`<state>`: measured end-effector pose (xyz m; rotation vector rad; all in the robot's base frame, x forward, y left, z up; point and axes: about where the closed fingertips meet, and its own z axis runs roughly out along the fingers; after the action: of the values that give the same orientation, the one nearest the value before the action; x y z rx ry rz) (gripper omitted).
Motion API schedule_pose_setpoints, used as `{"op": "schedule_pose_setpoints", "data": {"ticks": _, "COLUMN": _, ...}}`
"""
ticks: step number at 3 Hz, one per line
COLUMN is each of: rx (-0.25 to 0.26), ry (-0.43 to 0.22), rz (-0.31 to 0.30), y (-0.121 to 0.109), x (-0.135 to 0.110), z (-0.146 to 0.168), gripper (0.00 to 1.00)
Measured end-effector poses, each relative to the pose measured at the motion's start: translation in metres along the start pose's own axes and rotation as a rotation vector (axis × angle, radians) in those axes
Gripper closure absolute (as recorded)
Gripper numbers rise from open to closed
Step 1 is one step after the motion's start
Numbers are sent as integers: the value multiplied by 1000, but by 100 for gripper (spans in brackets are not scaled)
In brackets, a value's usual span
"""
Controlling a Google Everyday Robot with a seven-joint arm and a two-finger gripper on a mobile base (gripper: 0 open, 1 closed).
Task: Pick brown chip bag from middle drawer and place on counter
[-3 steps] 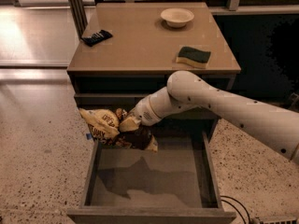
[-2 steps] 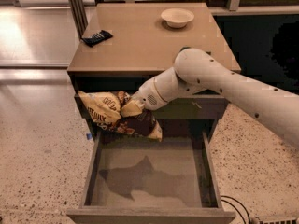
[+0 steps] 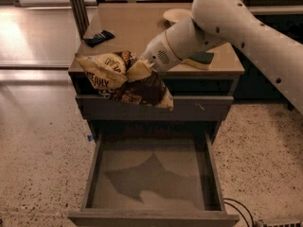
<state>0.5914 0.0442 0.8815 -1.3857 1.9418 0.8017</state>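
My gripper point(image 3: 137, 70) is shut on the brown chip bag point(image 3: 124, 81) and holds it in the air in front of the cabinet, about level with the front edge of the counter point(image 3: 137, 27). The bag is crumpled, dark brown with cream ends and "JULY" lettering. It hangs over the left half of the closed upper drawer front point(image 3: 199, 109). The middle drawer point(image 3: 154, 174) is pulled out below, its grey floor bare with only the bag's shadow on it. The white arm comes in from the upper right.
On the counter lie a small black packet point(image 3: 98, 37) at the left, a pale bowl point(image 3: 176, 15) at the back and a green sponge point(image 3: 201, 58) at the right, partly behind the arm. A cable point(image 3: 236, 207) lies on the speckled floor at the lower right.
The gripper has lifted the chip bag from just above the open drawer up to counter height. The arm now covers part of the bowl and sponge.
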Motion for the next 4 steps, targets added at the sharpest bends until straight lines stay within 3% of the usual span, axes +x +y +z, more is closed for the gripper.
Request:
{"op": "schedule_pose_setpoints", "data": {"ticks": 1, "rx": -38, "ry": -12, "rz": -20, "y": -13, "x": -33, "z": -22, "gripper": 100}}
{"op": "schedule_pose_setpoints", "data": {"ticks": 2, "rx": -107, "ry": 22, "rz": -21, "y": -33, "x": -51, "z": -13, "gripper": 100}}
{"op": "schedule_pose_setpoints", "data": {"ticks": 3, "rx": -88, "ry": -11, "rz": -56, "y": -38, "x": -75, "z": -29, "gripper": 100}}
{"op": "schedule_pose_setpoints", "data": {"ticks": 4, "rx": -87, "ry": -8, "rz": -59, "y": -38, "x": -78, "z": -27, "gripper": 100}}
